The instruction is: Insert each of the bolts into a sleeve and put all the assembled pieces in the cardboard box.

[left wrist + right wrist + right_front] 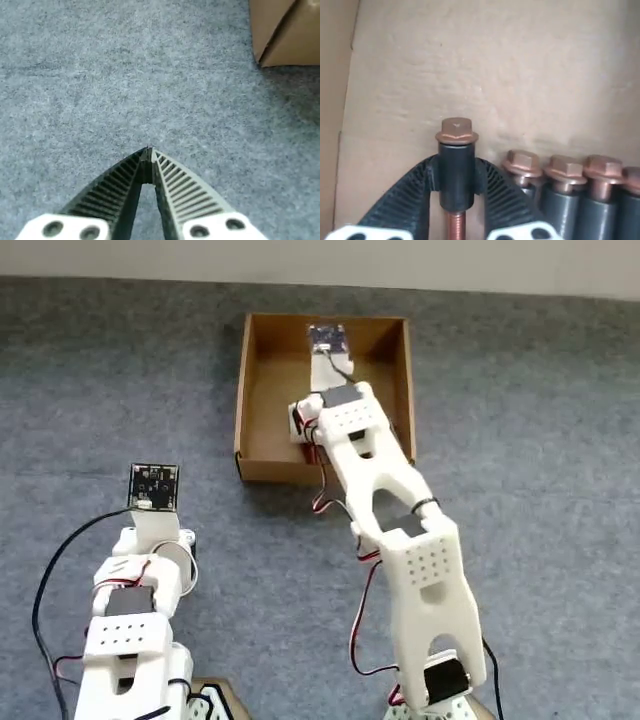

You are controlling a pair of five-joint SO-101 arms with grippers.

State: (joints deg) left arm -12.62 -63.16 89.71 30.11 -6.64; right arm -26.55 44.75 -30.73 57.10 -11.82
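Our right gripper [456, 167] clamps the sleeved bolt [455, 150] inside the cardboard box [495, 60], so we should set it beside the finished row [570, 182] before letting go, while our left gripper [148, 154] hangs closed and empty over the carpet [100, 75].

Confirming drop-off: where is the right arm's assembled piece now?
Right wrist view: the assembled piece is clamped in the right gripper inside the cardboard box, beside the row of finished pieces.
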